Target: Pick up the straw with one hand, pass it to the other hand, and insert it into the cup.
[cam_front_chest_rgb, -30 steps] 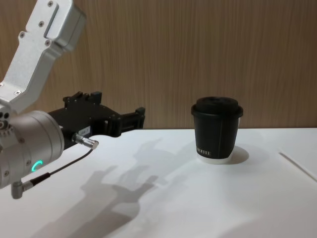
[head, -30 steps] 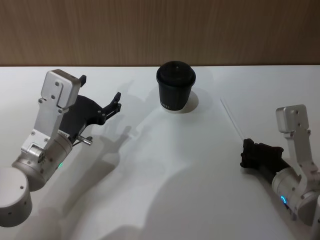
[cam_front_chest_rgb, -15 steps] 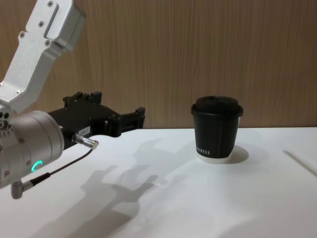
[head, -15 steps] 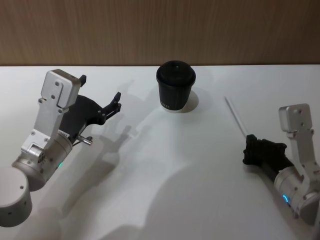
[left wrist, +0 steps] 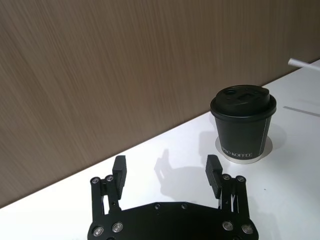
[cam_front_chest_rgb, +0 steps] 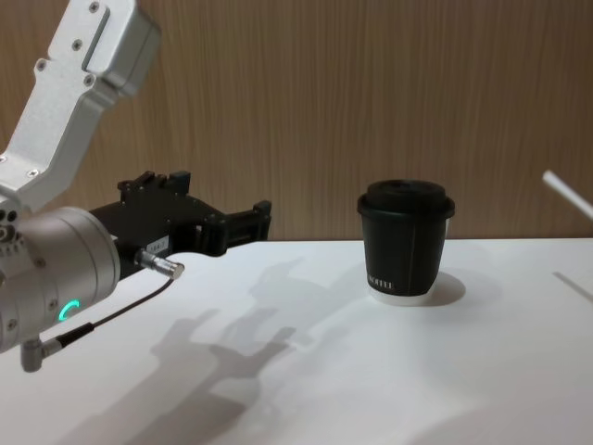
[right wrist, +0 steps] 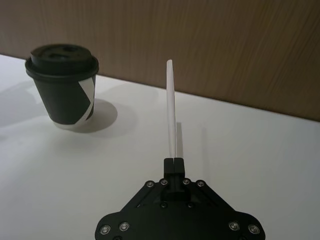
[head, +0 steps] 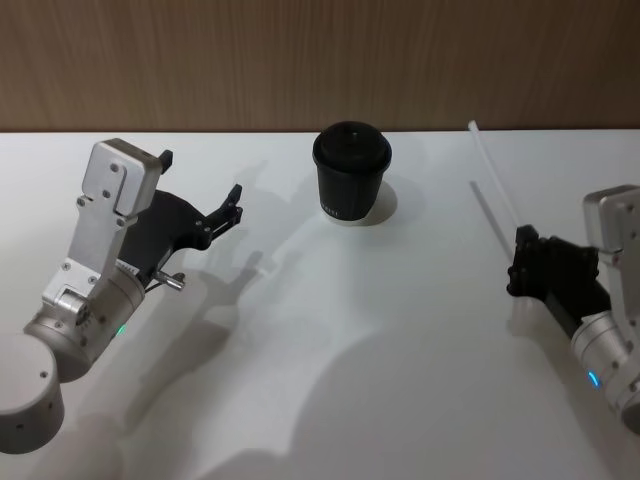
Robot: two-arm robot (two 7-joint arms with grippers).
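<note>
My right gripper (head: 521,246) holds the thin white straw (head: 495,180) by its near end, above the table's right side. In the right wrist view the fingers are shut on the straw (right wrist: 171,107), which points up and away from the gripper (right wrist: 174,161). Its free tip shows in the chest view (cam_front_chest_rgb: 565,193). The black lidded cup (head: 350,172) stands upright at the table's far middle, left of the straw, also seen from my right wrist (right wrist: 64,85). My left gripper (head: 200,175) hovers open at the left, with nothing between its fingers (left wrist: 120,170), facing the cup (left wrist: 242,125).
The white table (head: 330,330) runs back to a brown wood-grain wall (head: 250,60). The straw's shadow lies on the table near the right edge. Bare table surface lies between the two arms.
My right gripper has risen off the table and moved right and farther back, taking the straw with it. The straw now hangs clear of the surface. The left arm and cup stayed still.
</note>
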